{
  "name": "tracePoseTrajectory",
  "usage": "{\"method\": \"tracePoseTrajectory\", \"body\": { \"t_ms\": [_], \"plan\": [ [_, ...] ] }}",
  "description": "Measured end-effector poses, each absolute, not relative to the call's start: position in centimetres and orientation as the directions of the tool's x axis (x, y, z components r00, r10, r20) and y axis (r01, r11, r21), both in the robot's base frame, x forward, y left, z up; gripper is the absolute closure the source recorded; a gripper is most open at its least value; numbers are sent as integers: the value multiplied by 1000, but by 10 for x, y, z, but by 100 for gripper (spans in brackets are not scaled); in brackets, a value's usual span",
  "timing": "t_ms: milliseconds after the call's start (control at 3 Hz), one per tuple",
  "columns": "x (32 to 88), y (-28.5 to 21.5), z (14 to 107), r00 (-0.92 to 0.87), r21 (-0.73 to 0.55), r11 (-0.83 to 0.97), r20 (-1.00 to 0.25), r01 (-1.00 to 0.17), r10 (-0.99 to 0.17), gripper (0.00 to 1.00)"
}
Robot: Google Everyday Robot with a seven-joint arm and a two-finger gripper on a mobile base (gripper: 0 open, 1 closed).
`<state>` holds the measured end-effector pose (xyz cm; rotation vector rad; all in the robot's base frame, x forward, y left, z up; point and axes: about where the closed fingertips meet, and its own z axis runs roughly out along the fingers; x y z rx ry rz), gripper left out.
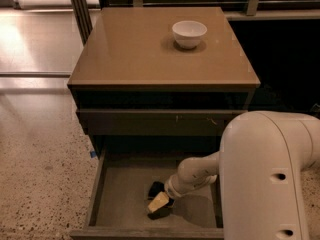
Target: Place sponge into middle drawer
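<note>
Yellow foam of the sponge [158,202] shows low in the middle drawer [120,194], right of centre and near the front edge. The gripper [159,200] is down inside that drawer, at the sponge. Dark fingers [155,188] sit on either side of the yellow block, open around it. One dark piece is above it and one below; the lower one may partly be the sponge's dark face, hard to tell. I can't tell if the sponge touches the drawer floor or hangs just over it.

The middle drawer is pulled well out, with a grey-olive floor, thin side walls and a shadow under the gripper. The white arm [196,175] reaches in from the right, angled down and left. The big white arm housing [265,179] fills the lower right and covers the drawer's right front corner.

Above the open drawer, the top drawer [150,121] is closed, showing only its plain front panel. The desk [130,59] has a smooth brown top. A white bowl [189,33] stands upright on it, toward the back right, well apart from the sponge.

A speckled floor [40,174] lies to the left, with a small blue bit [93,154] just beside the drawer's left wall. Dark railing posts [80,6] stand behind the desk.
</note>
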<state>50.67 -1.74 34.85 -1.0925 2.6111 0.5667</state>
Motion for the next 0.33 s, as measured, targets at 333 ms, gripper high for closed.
{"method": "tracePoseTrajectory", "body": {
  "t_ms": [333],
  "plan": [
    [507, -17, 349, -686, 254, 642, -374, -723, -624, 0]
  ]
}}
